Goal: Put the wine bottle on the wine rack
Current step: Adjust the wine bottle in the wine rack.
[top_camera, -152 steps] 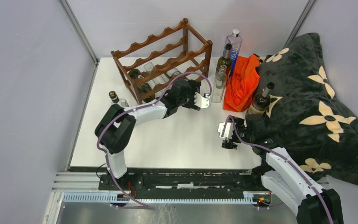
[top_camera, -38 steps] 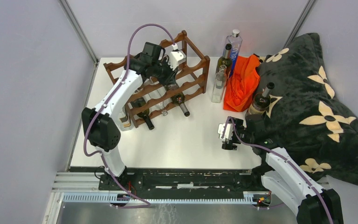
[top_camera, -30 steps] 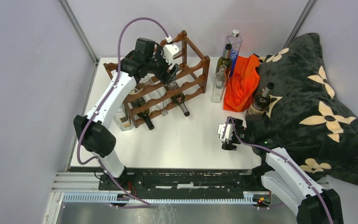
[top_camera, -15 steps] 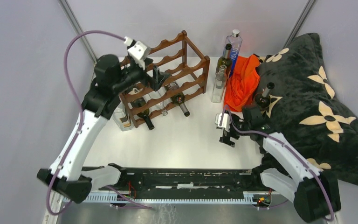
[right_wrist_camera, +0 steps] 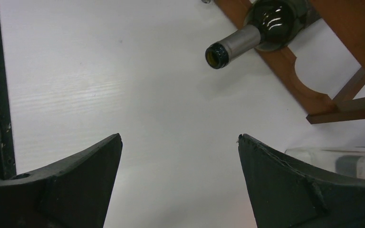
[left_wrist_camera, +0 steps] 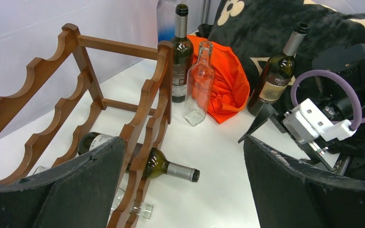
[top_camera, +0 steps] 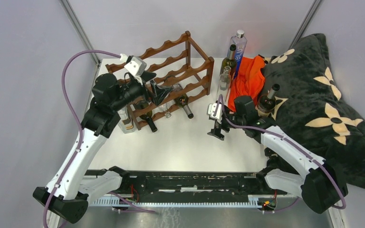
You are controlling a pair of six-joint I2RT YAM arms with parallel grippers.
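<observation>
The white table (top_camera: 180,142) is carrying the wine rack (top_camera: 188,47) at its far left corner. Near the far edge, a dark green bottle (left_wrist_camera: 180,52) and a clear bottle (left_wrist_camera: 198,85) are standing upright just beside a crumpled orange cloth (top_camera: 249,78). A black flowered blanket (top_camera: 313,95) is lying over the right edge.

Lab cell, plain partition walls (top_camera: 24,71), aluminium rail (top_camera: 195,203)

Wine rack (top_camera: 188,45) rear-left on table (top_camera: 180,142); wine bottle (top_camera: 184,103) lying in bottom tier; cloth (top_camera: 247,83), blanket (top_camera: 313,95) right of rack.

A label (left_wrist_camera: 274,89) on the wine bottle (left_wrist_camera: 285,59) partly reads "PRIM".
</observation>
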